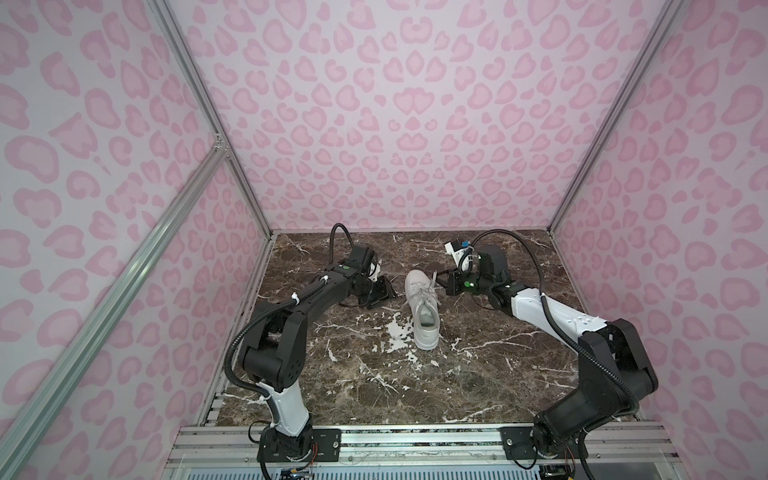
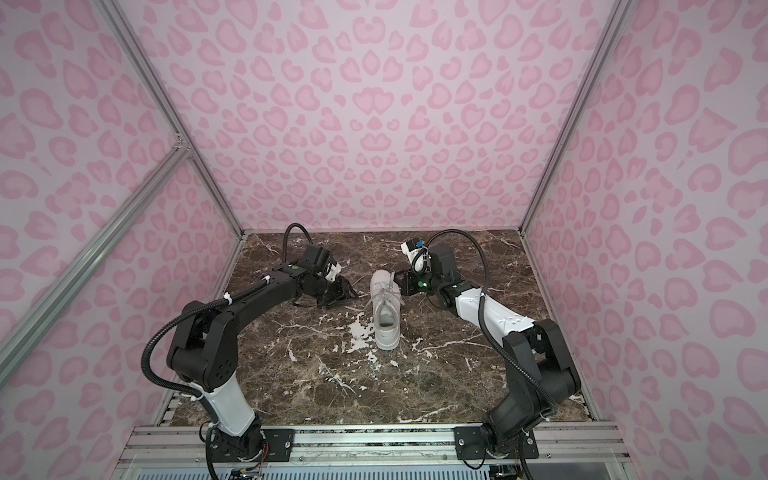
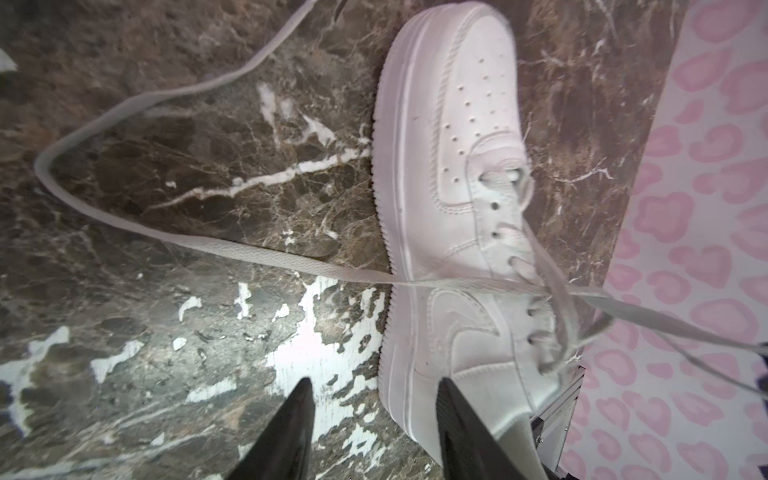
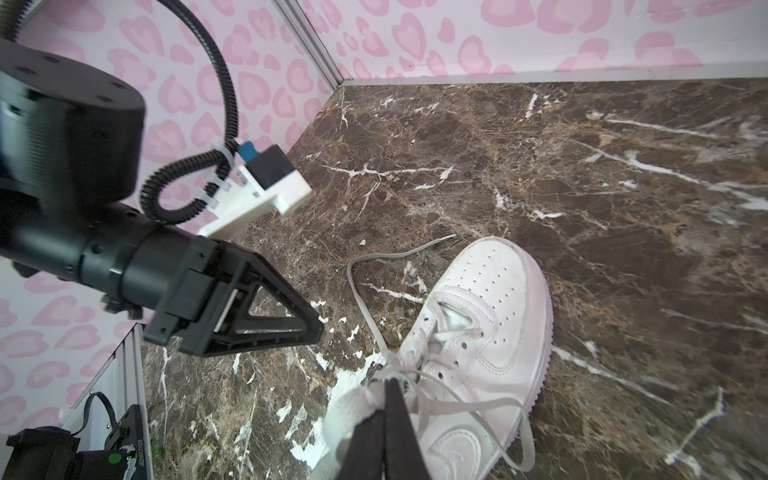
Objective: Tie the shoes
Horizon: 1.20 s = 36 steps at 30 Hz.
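Note:
A white low-top shoe [image 1: 424, 309] [image 2: 387, 313] stands on the marble table in both top views, toe toward the back wall. My right gripper [image 4: 388, 384] [image 1: 441, 280] is shut on a flat whitish lace [image 4: 353, 405] just above the eyelets, at the shoe's right side. The other lace [image 3: 208, 245] trails off the shoe's left side and lies loose on the table in a wide curve. My left gripper [image 3: 374, 382] [image 1: 384, 293] hovers low on the shoe's left, open, with nothing between its fingers and the shoe's sole just beyond them.
The brown marble table [image 1: 478, 374] is boxed in by pink heart-patterned walls [image 1: 415, 124] at the back and both sides, with aluminium posts at the corners. A metal rail [image 1: 415, 444] carrying both arm bases runs along the front edge.

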Each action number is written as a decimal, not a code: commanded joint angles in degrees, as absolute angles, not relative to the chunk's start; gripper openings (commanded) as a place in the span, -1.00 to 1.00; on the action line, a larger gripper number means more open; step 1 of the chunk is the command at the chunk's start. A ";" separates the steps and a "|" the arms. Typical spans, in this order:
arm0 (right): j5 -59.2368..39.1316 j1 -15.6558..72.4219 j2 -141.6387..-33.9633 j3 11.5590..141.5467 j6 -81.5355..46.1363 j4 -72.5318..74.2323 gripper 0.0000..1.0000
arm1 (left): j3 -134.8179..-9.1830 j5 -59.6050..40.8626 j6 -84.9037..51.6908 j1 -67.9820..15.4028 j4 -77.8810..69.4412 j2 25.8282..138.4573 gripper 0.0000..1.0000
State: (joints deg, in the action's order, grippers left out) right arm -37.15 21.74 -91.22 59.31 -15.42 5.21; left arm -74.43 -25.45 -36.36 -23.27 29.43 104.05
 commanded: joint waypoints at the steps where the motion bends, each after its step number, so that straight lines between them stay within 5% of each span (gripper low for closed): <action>1: -37.22 21.72 -90.79 59.00 -15.64 5.44 -0.93 | -76.71 -21.44 -29.83 -24.78 31.30 105.51 0.04; 7: -37.53 21.40 -90.87 59.50 -15.29 4.49 -0.93 | -82.64 -16.13 -14.10 -26.60 37.41 108.85 0.10; 16: -37.79 20.72 -90.12 59.22 -15.56 3.70 -0.94 | -71.10 -14.62 -0.79 -28.56 20.81 104.63 0.09; 26: -38.31 19.78 -89.99 59.50 -15.39 1.46 -0.94 | -65.79 -20.22 -2.79 -28.53 6.86 106.65 0.07; 36: -40.29 19.69 -89.64 59.07 -16.62 1.33 -0.94 | -66.67 -22.01 0.84 -28.50 4.53 110.04 -0.16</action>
State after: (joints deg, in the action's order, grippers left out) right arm -38.72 19.70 -89.69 59.35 -15.90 0.99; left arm -66.13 -20.80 -1.50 -28.56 7.05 109.54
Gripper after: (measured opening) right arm 0.049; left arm 0.430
